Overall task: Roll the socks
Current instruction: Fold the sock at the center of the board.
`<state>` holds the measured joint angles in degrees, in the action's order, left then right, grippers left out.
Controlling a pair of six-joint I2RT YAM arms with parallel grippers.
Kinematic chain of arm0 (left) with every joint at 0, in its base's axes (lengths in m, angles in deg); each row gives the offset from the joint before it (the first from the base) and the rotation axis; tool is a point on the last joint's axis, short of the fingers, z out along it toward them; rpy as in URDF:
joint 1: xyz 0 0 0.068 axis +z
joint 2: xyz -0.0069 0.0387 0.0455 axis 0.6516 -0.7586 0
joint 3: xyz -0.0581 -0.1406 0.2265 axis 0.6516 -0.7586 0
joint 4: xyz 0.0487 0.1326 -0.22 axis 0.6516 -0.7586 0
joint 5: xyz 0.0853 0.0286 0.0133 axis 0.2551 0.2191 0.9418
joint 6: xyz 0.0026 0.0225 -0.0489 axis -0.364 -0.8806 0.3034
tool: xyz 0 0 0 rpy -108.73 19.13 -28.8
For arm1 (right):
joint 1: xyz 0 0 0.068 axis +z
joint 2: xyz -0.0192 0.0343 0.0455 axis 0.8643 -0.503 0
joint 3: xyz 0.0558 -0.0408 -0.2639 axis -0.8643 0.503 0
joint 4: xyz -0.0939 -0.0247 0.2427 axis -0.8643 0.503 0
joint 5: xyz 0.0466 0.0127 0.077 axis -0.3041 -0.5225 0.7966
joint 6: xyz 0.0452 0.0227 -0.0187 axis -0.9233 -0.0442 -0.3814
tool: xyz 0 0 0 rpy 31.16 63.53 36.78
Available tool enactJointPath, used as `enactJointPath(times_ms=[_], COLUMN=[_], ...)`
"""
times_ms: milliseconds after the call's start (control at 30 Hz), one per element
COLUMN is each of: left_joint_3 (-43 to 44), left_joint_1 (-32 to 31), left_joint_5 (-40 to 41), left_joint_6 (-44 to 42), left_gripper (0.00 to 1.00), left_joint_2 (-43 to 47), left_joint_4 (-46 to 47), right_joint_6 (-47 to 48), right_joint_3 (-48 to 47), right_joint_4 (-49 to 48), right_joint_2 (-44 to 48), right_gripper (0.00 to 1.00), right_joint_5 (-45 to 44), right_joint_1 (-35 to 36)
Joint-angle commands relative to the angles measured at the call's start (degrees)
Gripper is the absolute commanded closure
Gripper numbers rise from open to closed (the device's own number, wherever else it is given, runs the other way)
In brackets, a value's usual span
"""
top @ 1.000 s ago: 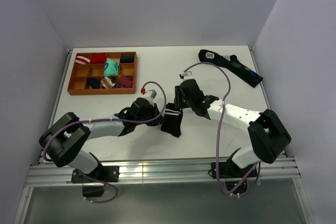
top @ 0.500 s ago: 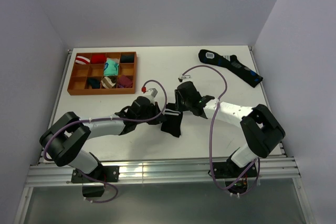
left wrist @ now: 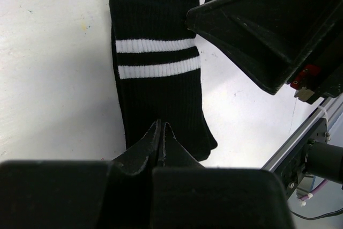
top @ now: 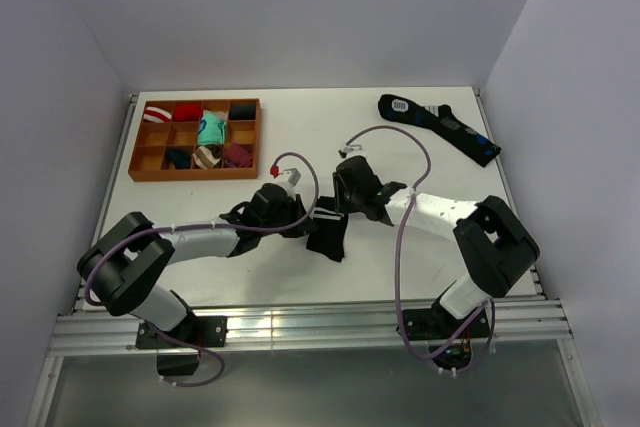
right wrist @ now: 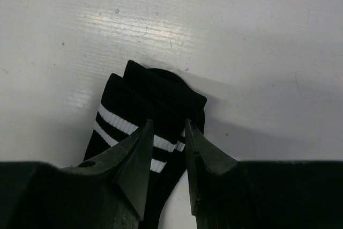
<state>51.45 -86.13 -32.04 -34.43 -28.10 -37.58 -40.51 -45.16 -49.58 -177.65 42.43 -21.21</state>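
The table (top: 300, 137) is a white board closed in on three sides by plain pale lavender walls (top: 300, 17), with an aluminium rail (top: 300, 325) running along its near edge past the arm bases. Close up, the white surface carries fine scratches, a few small coloured specks and a patch of glare.

The black striped socks (top: 328, 232) lie flat near the middle of the table, one on the other, with two white bands across the cuff end. Both arms reach in over them from either side.

The left gripper (top: 303, 222) sits at the plain end of the socks; in its wrist view its fingers (left wrist: 153, 143) are pressed together over the black cloth (left wrist: 155, 95). Whether any fabric is nipped between them cannot be told.

The right gripper (top: 343, 209) hangs over the cuff end. Its own camera shows the fingers (right wrist: 140, 148) standing a little apart, their tips low over the white bands (right wrist: 161, 92).

At the far left stands a wooden compartment tray (top: 190, 176) holding rolled socks in several cells: red-and-white, red, teal, dark, brown-striped and plum.

A dark pair of socks with blue marks (top: 440, 127) lies stretched out at the far right corner, well apart from everything else.
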Motion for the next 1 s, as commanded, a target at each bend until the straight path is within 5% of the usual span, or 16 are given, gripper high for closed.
enactJointPath(times_ms=[0,300,633,967], left_joint_3=[2.11,2.29,2.46,2.11], left_joint_1=[-0.14,-0.23,-0.14,-0.23], left_joint_5=[0.2,0.11,0.37,0.02], left_joint_6=[-0.52,-0.7,-0.79,-0.61], left_gripper=[1.0,1.0,1.0,1.0], left_joint_2=[-0.54,-0.98,-1.33,-2.12], left_joint_4=[0.67,0.5,0.5,1.11], right_joint_6=[-0.41,-0.67,-0.58,-0.23], right_joint_3=[-2.6,-2.95,-3.48,-4.79], right_joint_4=[0.3,0.3,1.44,3.99], right_joint_2=[-1.23,-2.11,0.52,5.01], right_gripper=[0.63,0.68,0.84,0.87], right_joint_5=[-0.52,-0.78,-1.66,-2.71], right_joint_1=[-0.27,-0.27,-0.27,-0.27])
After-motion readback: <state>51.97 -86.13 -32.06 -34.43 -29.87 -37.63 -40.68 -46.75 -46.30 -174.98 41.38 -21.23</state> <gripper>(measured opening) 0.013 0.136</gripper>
